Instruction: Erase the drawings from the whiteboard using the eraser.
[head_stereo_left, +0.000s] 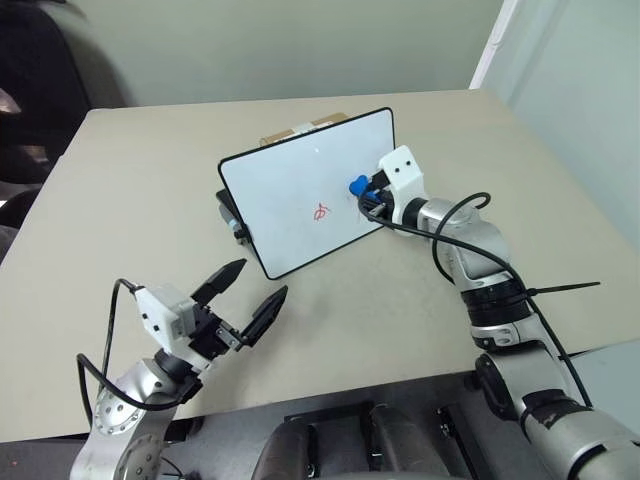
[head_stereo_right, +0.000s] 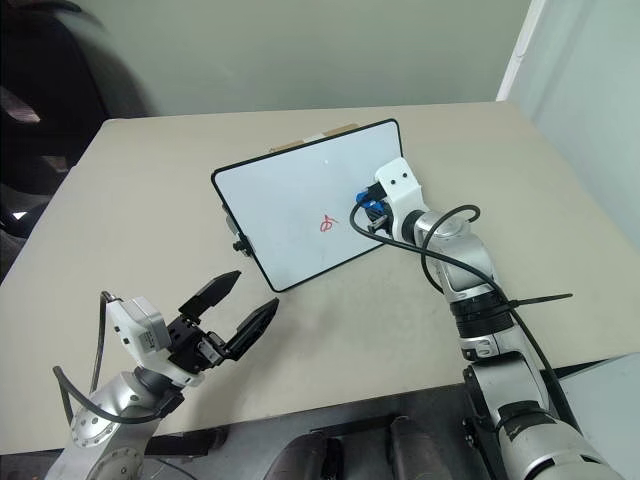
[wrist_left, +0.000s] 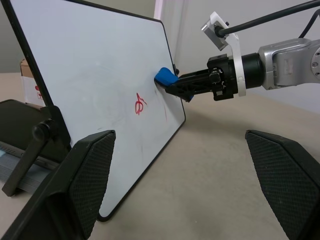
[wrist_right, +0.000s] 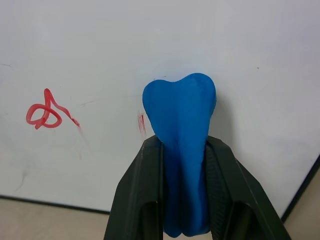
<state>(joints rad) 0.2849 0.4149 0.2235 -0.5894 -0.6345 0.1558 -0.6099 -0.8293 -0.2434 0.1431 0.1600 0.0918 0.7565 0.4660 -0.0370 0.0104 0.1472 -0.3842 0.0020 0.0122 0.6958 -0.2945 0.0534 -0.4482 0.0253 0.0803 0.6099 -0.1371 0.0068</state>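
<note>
Clamped hard between the two black fingers of the right gripper (wrist_right: 182, 165), the eraser (wrist_right: 181, 115) sticks out past the fingertips with its rounded blue end pressed to the whiteboard (head_stereo_left: 290, 190). It looks soft and a bit squashy, pinched narrow where the fingers bite and bulging beyond them, so I'd guess it gives under pressure and wipes rather than scrapes; a hold low on its body, as now, leaves the working end free. The board stands tilted on a black stand (wrist_left: 35, 145) on the table (head_stereo_left: 120, 180), light by the look of it, and a firm push might rock it.

Just beside the eraser tip is a short red smear (wrist_right: 141, 124); farther along the board sits the looped red scribble of the drawings (wrist_right: 46, 111), untouched.

That smear shows clearly in the right wrist view and faintly in the left wrist view. From the head you get the layout instead, with the left gripper (head_stereo_left: 245, 297) hovering well apart from the board, jaws spread wide and empty. From the left wrist, the eraser's contact with the board shows side-on.
</note>
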